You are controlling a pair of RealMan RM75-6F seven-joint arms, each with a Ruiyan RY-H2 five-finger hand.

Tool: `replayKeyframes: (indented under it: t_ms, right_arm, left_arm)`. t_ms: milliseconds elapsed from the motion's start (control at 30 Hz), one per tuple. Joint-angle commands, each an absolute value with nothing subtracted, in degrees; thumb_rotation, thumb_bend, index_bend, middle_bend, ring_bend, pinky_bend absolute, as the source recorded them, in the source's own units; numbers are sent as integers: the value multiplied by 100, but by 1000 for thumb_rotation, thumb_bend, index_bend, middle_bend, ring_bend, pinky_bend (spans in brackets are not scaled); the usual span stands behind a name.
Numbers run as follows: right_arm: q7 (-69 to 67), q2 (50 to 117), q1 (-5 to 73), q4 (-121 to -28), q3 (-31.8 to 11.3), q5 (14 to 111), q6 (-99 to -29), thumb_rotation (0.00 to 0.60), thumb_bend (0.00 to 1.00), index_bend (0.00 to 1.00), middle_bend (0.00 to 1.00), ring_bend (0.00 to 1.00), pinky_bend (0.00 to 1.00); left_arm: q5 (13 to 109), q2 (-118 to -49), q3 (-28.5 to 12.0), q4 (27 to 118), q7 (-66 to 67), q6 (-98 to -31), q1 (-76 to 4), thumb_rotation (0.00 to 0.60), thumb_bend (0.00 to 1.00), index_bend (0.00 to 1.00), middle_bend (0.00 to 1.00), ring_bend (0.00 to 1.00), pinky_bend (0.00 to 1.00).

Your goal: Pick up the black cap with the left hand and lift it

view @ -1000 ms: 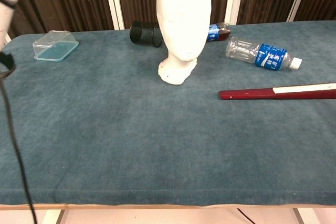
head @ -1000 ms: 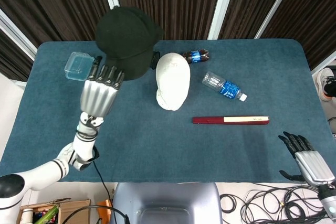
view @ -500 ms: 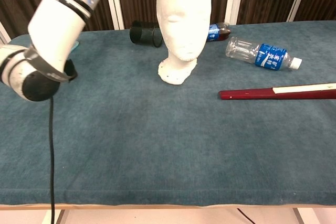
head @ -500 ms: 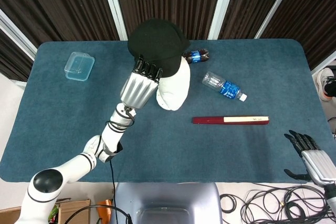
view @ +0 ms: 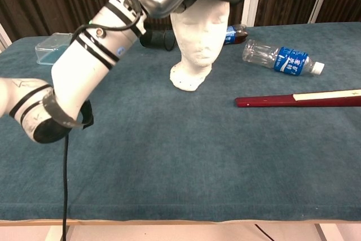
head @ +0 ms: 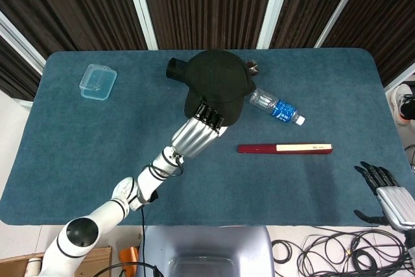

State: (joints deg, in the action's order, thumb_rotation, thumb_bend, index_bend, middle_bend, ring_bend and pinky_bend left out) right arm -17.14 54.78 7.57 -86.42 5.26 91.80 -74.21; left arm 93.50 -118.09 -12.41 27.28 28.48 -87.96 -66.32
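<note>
your left hand (head: 198, 131) has the black cap (head: 215, 82) by its brim edge, the dark fingers (head: 211, 117) curled onto the fabric, so as far as these views show the pick is done and the cap is off the table (head: 78, 141). right now the cap is up in the air directly over the white mannequin head (view: 198, 38); in the chest view it sits at or just above the crown, and you can't tell from either camera whether it is touching the head or only hovering. that matters for judging the lift: the cap is raised well above the tabletop, which looks like most of what the task asks, and what seems left is simply to lower it onto the head and let go. your right hand (head: 386, 194) is low at the near right corner of the table, holding nothing, with its fingers extended and slightly apart, well away from everything. the other things are all apart from the cap: a clear plastic container (head: 98, 82) at the far left, a water bottle with a blue label (head: 277, 106) lying on its side, a dark cola bottle (view: 235, 34) behind the head, and a dark red stick with a pale end (head: 284, 148) lying flat toward the right.
</note>
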Motion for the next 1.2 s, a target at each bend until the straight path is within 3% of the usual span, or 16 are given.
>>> replayKeyframes:
  t_ms: [33,200,300,567,800,1033,1200]
  right_arm:
    - [-1674,5488,768,-8659,530,9187,-7396,600,128,0,0,0,0]
    - [-1578,5499,780,-8705,528,9172,-7351,600,128,0,0,0,0]
    - [-1530,5500,778,-8740,520,9155,-7349,600,128,0,0,0,0]
    - [-1340,5544,794,-8793,512,9105,-7271,600,128,0,0,0,0]
    - [-1183,5566,796,-8867,498,9086,-7263,600,128,0,0,0,0]
    - [-911,5585,684,-8959,484,9085,-7468,600,128,0,0,0,0]
    - [-510,5622,575,-9195,439,9115,-7727,600,127,0,0,0,0]
  left_arm:
    - [9298,-11868,-1198,2791,3000,-8763,-6508,600,389,575,620,539,352]
    - [9064,-11775,-1260,3217,3158,-8623,-6280,600,316,242,321,299,289]
    - [9026,-11633,-1251,3544,3213,-8643,-6162,600,296,162,240,234,266]
    - [9083,-11227,-1094,4604,3675,-8768,-5786,600,296,152,231,218,249]
    - [9006,-10650,-959,6003,4500,-8883,-5228,600,296,79,180,170,233]
    - [8894,-9200,-276,8245,5464,-9679,-3770,600,295,27,164,145,208]
    - [7966,-7803,367,10232,4643,-10062,-2436,600,295,11,140,116,182]
